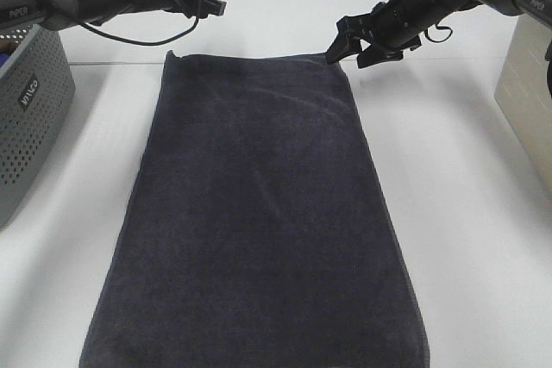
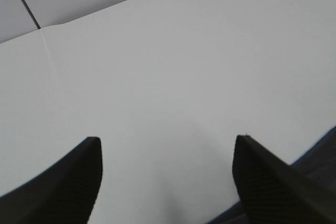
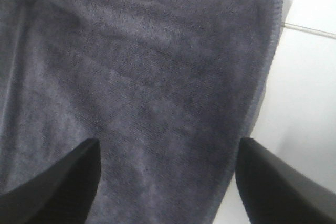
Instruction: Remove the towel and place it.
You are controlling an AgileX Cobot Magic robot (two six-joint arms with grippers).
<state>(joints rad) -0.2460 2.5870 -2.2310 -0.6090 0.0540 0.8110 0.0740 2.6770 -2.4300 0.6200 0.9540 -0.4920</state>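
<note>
Right now the large dark charcoal-grey terry towel [image 1: 259,213] lies spread flat down the middle of the white bench [image 1: 470,213], its hemmed short edge near the far edge and its length running toward the near edge, where it passes out of sight. Over the towel's far right corner hangs the black right gripper [image 1: 352,51], jaws spread wide and holding nothing; its wrist view looks down on the cloth's stitched corner [image 3: 157,93]. Over by the far left corner, the black left gripper [image 1: 214,4] hovers above bare bench, jaws likewise wide apart and empty, with what seems to be a sliver of towel [image 2: 320,156] at one side. At the left edge stands a grey perforated plastic basket [image 1: 26,118], apart from the towel.
</note>
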